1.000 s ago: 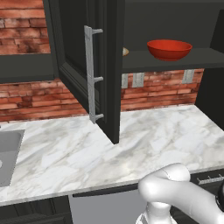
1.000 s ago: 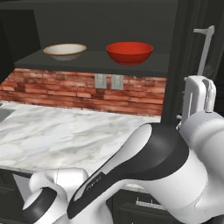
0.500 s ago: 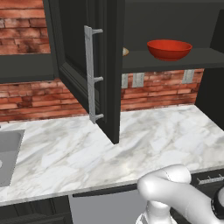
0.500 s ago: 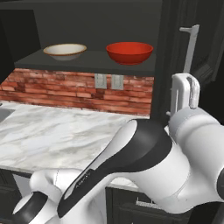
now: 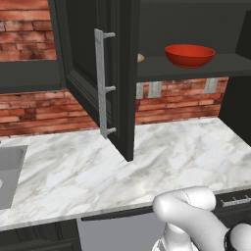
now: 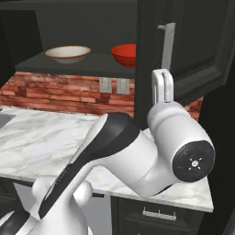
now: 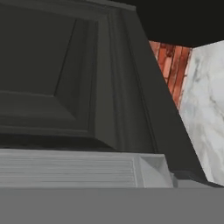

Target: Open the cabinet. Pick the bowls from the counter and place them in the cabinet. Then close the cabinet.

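The cabinet is open, and both bowls sit on its shelf. The tan-rimmed bowl is on the left. The red bowl is to its right, partly behind the right door. From the left base the red bowl shows whole, and just a sliver of the tan bowl shows past the left door. My hand is raised at the right door next to its silver handle. That handle lies very close in the hand view. My gripper's fingers stick up above my wrist, right at the handle.
The marble counter runs below the cabinet, with a grey sink at the left end. The left door's bar handle juts out over the counter. Brick wall with outlets lies behind. Dark drawers sit under the counter.
The right door has swung leftward toward shut, now covering part of the red bowl in the right base view. My arm has moved left with it. The left door has not moved.
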You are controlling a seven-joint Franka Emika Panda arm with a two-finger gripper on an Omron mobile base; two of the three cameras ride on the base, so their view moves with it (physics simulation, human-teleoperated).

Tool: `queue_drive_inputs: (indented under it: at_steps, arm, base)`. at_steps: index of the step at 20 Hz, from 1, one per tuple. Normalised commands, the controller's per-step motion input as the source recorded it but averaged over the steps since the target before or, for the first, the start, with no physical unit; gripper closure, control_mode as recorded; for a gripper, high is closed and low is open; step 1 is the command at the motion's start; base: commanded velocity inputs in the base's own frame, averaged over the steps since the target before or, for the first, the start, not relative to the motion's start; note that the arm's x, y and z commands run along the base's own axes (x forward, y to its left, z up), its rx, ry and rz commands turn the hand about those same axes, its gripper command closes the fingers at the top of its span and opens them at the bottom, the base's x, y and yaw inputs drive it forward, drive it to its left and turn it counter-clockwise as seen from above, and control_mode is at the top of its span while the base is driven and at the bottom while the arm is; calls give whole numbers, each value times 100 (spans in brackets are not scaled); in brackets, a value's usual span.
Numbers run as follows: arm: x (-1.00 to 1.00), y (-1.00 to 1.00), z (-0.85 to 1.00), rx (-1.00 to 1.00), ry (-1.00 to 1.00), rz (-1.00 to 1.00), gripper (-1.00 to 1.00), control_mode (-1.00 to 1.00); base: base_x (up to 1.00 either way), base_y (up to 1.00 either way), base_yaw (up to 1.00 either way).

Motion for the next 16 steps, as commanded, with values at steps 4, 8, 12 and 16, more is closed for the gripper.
queue_drive_inputs:
  at_steps: [4, 8, 12, 16]
  arm:
    - [100, 33, -15, 0, 0, 0, -100, -100]
    - [100, 35, -25, 0, 0, 0, -100, -100]
    - [100, 23, -22, 0, 4, 0, -100, -100]
    - [100, 3, -10, 0, 5, 0, -100, -100]
  base:
    - [0, 0, 0]
    - [0, 0, 0]
    - [0, 0, 0]
    - [0, 0, 0]
